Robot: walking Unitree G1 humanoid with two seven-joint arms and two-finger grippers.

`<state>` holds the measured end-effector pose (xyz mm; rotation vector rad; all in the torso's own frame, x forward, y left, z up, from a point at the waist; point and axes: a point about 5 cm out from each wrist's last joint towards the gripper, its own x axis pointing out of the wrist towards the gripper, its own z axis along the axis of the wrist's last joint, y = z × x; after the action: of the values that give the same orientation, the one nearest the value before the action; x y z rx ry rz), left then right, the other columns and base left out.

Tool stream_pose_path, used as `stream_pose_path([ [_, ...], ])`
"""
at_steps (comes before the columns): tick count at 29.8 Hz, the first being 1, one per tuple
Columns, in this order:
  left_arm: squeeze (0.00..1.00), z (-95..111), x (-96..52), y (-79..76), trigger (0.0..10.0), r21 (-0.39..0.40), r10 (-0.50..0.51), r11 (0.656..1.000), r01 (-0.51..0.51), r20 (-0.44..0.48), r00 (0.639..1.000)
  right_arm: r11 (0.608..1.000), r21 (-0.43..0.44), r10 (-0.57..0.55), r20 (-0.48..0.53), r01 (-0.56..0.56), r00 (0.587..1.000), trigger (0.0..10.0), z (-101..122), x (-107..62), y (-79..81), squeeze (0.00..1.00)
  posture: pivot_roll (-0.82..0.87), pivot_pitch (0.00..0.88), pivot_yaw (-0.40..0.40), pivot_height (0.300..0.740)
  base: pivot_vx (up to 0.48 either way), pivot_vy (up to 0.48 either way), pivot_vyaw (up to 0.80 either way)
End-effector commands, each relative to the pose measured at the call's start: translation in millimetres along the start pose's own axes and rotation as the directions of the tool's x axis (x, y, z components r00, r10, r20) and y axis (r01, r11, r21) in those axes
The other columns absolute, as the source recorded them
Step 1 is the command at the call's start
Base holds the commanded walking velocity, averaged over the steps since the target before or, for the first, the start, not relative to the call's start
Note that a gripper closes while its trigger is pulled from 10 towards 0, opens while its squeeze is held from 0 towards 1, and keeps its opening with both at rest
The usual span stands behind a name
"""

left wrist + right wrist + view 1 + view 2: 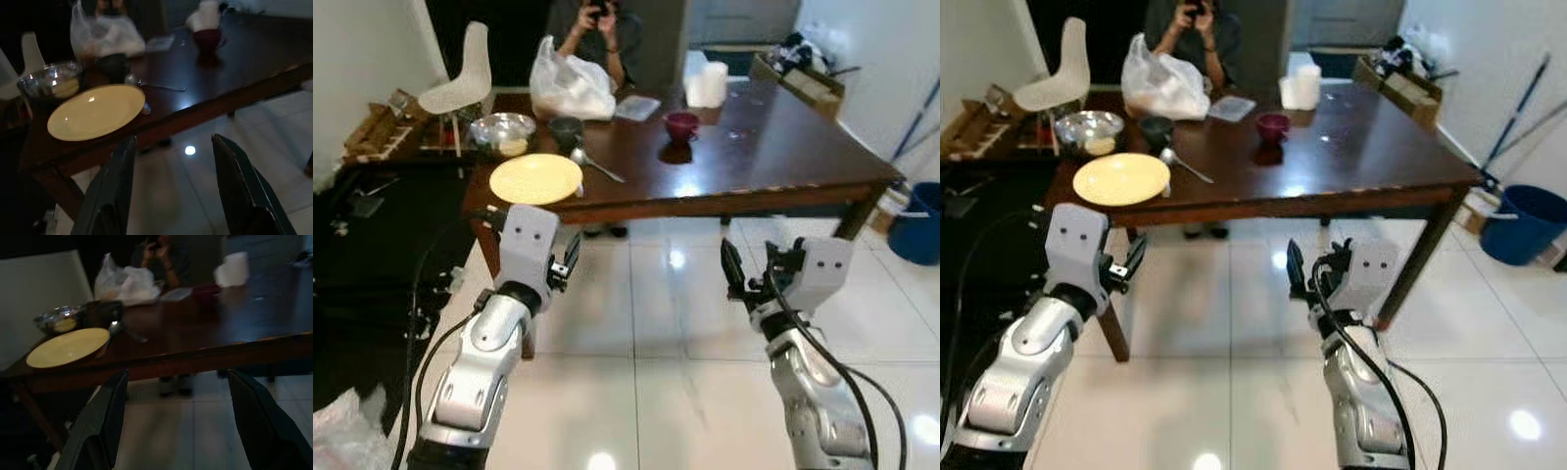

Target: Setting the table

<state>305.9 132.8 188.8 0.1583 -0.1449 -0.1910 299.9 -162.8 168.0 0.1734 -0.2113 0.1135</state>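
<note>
A dark wooden table (773, 147) stands ahead of me. Near its front left corner lies a yellow plate (535, 178), with a spoon (597, 164) beside it. Behind the plate are a dark cup (566, 130) and a metal bowl (503, 129); a maroon cup (681, 124) sits mid-table. My left gripper (173, 142) is open and empty, held below and in front of the table edge by the plate. My right gripper (178, 377) is also open and empty, raised over the floor short of the table's front edge.
A person (597, 29) sits behind the table next to a white plastic bag (570, 86). A white roll (707, 83) and a cluttered box (798, 69) are at the far end. White chair (460, 78) stands left, blue bucket (915, 225) right.
</note>
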Motion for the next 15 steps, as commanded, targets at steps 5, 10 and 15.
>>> stream_pose_path([
  [5,0.0,-1.6,0.4,-2.7,10.0,0.005,0.002,1.0,-0.002,0.003,1.0,1.0,-0.001,-0.012,-0.011,0.012,1.0,10.0,-3.1,-1.4,-3.9,0.0,0.0,0.0,0.089,0.74,0.48,0.0,0.0],
  [10,0.0,-2.4,1.4,-3.5,10.0,0.007,-0.002,1.0,0.002,0.003,1.0,1.0,-0.006,-0.005,-0.01,0.005,1.0,10.0,-1.1,1.1,-6.2,0.0,0.0,0.0,0.09,0.74,0.48,0.0,0.0],
  [15,0.0,-4.3,2.5,0.0,10.0,0.007,0.011,1.0,-0.011,-0.002,1.0,0.998,0.023,0.054,-0.029,-0.054,0.998,10.0,-2.7,1.0,-1.6,0.0,0.0,0.0,0.092,0.74,0.48,0.0,0.0],
])
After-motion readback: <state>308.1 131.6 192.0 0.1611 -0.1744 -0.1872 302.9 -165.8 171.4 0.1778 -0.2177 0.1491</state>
